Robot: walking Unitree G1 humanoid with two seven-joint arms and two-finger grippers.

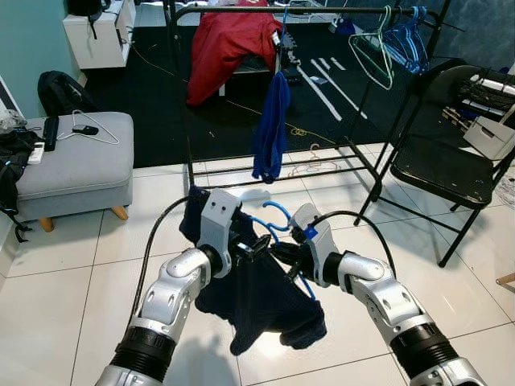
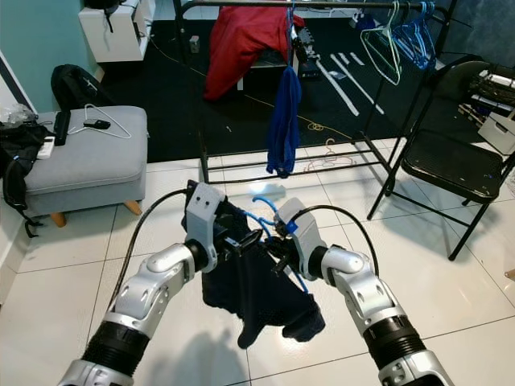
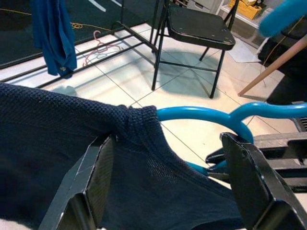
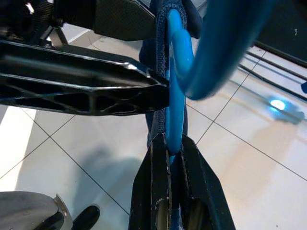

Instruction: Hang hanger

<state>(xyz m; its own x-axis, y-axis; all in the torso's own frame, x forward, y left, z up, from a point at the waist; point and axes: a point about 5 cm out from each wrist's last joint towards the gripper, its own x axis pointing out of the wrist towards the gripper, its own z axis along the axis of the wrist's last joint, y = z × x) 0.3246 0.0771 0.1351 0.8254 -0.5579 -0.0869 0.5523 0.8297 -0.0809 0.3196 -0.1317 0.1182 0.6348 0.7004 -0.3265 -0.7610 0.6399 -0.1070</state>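
Robot stands on white tiles facing the clothes rack (image 1: pixel 189 96), both arms raised in front of its chest. Right gripper (image 4: pixel 169 158) pinched tight on the blue hanger (image 1: pixel 278 211), fingers closed on the bar just below the hook. A dark navy garment (image 1: pixel 261 301) is draped over the hanger and hangs down between the arms. Left gripper (image 3: pixel 168 172) has its fingers spread wide on either side of the garment's collar, gripping nothing.

The rack's top rail (image 1: pixel 322 10) is well ahead, already carrying a blue shirt (image 1: pixel 271 125) and spare hangers (image 1: pixel 402 36).

Judgement: still fitting the garment onto the hanger. To hang it well, keep the hook upright and turned toward the rail, support the cloth with the left so it doesn't slide off, and aim for a bare stretch of rail.
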